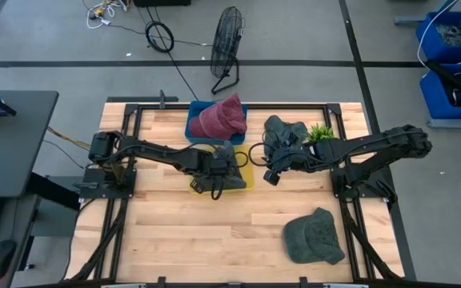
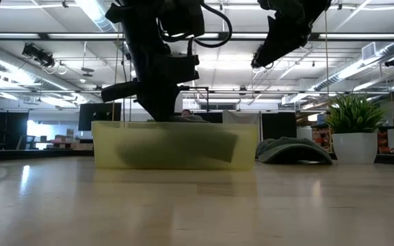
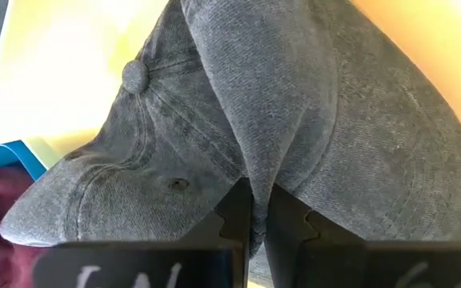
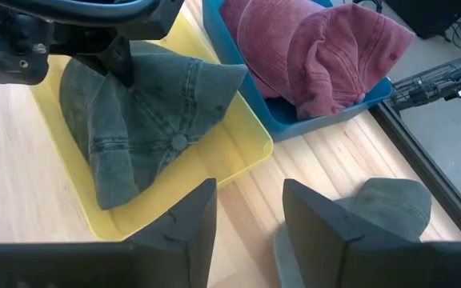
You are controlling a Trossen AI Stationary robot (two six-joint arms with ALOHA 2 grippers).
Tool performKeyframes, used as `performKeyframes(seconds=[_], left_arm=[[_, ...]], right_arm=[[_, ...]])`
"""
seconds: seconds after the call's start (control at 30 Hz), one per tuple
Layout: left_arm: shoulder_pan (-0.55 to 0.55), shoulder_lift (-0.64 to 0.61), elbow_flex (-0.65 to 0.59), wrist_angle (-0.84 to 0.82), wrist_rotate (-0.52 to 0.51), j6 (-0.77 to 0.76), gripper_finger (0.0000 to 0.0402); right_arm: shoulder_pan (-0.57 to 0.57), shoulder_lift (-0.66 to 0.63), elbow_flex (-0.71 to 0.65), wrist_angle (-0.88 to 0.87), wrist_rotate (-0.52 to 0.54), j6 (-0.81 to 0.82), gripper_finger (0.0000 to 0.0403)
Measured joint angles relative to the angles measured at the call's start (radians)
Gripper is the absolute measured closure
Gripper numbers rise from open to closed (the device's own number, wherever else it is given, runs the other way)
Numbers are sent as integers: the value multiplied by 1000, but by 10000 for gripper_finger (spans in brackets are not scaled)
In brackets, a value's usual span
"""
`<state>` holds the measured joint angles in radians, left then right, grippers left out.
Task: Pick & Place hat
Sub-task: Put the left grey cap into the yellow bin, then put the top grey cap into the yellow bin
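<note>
A grey cap (image 4: 146,120) lies in the yellow bin (image 1: 245,182) at the table's middle, its top button (image 3: 134,76) showing. My left gripper (image 3: 258,220) reaches down into that bin and is shut on the cap. My right gripper (image 4: 250,212) hovers open above the table just right of the bin (image 1: 269,174), touching nothing. A maroon cap (image 1: 221,118) sits in a blue bin (image 1: 192,128) behind the yellow one. A second grey cap (image 1: 282,132) lies near the far edge, and a third (image 1: 314,238) near the front right. My left gripper pinches a raised fold of the grey cap's crown (image 3: 256,180) between its two fingers (image 4: 122,66). The fingers come from above, pointing down. The cap rests in the yellow bin, spread out below the fingers.
A small potted plant (image 1: 320,132) stands by the far grey cap. The two bins sit one behind the other at the middle and far side. Bare wooden table (image 1: 190,240) stretches along the near side. A fan (image 1: 226,44) and cables lie on the floor beyond.
</note>
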<state>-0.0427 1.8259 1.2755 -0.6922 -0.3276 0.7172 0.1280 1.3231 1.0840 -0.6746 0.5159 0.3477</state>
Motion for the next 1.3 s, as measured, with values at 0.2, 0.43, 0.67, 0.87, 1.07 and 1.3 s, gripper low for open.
performKeyframes(seconds=[0.2,0.43,0.67,0.87,1.07,1.3], left_arm=[[6,0,0,2,-1,-1,330],[-14,-12,2,-4,-23,-131,232],[-112,-137,0,-81,-26,-344,211],[-189,-323,1,-182,-172,-566,224],[-200,-484,1,-217,-223,-757,223],[-197,-568,2,-217,-233,-844,223]], right_arm=[[0,0,0,0,0,1,254],[0,0,0,0,0,2,254],[-14,0,0,-4,0,2,254],[-72,1,0,-3,1,-24,254],[-168,41,0,-26,3,-60,254],[-301,141,0,-38,0,-96,254]])
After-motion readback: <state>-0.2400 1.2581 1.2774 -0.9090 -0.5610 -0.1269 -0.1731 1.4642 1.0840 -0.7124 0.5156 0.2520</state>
